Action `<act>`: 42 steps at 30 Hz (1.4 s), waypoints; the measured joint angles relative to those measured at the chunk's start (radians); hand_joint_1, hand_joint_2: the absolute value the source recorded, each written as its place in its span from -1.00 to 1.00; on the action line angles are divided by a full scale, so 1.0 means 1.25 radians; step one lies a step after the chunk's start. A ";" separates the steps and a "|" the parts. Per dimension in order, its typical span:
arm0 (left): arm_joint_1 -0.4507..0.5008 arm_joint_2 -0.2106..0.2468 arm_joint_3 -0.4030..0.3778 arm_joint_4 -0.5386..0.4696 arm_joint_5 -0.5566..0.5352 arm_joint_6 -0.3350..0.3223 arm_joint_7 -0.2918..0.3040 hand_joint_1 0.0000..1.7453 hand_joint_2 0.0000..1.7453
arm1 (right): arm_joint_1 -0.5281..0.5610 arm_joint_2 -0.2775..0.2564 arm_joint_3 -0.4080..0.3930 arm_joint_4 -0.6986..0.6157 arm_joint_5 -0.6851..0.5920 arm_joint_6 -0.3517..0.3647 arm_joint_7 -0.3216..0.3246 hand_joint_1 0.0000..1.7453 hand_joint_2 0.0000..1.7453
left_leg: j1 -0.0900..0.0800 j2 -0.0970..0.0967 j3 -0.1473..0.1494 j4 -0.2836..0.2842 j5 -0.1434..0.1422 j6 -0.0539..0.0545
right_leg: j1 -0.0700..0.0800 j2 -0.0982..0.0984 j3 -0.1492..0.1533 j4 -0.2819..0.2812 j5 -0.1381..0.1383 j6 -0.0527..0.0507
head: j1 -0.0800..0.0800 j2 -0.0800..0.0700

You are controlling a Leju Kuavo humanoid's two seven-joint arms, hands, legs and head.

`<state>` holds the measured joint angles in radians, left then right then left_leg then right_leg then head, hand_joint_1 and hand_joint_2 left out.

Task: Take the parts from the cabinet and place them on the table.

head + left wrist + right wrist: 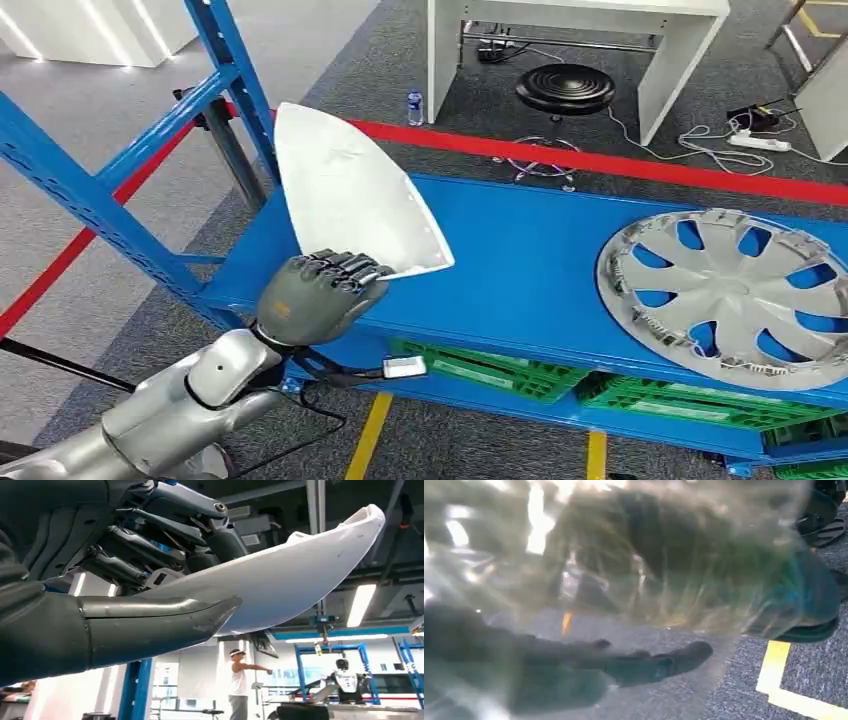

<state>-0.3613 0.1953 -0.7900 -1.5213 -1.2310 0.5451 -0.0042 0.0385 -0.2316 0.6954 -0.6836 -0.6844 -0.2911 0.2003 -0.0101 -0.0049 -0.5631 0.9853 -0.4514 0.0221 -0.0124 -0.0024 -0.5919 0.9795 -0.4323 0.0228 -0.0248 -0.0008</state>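
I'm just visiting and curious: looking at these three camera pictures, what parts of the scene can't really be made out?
- Right hand: right wrist view, smeared by blur and glare; seems to be holding something, cannot tell what.
- Silver wheel cover: head view, its right side cut off by the picture edge.
- White panel: the left hand's fingers hide its near edge in the head view.
- Green crates: mostly hidden under the blue table.

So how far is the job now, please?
Looks partly done: a silver hubcap already lies on the blue table. In hand: the left hand grips a white panel above the table's left end, not yet set down. Left: lowering and releasing it. The right hand appears to hold something in clear plastic.
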 joint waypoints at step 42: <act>0.002 0.036 -0.003 -0.021 -0.010 -0.038 0.035 1.00 1.00 | -0.009 0.013 -0.001 0.022 0.018 0.002 0.000 -1.00 -1.00 | 0.007 0.005 -0.058 0.002 0.057 0.011 | -0.016 -0.001 0.077 0.019 -0.072 0.037 | 0.006 0.000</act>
<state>-0.3592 0.2400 -0.7942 -1.5476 -1.2432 0.4971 0.0393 0.0268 -0.2159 0.6939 -0.6565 -0.6615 -0.2880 0.2003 -0.0015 0.0013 -0.6361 0.9878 -0.3801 0.0356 -0.0321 -0.0034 -0.4961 1.0036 -0.5219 0.0694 -0.0172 -0.0008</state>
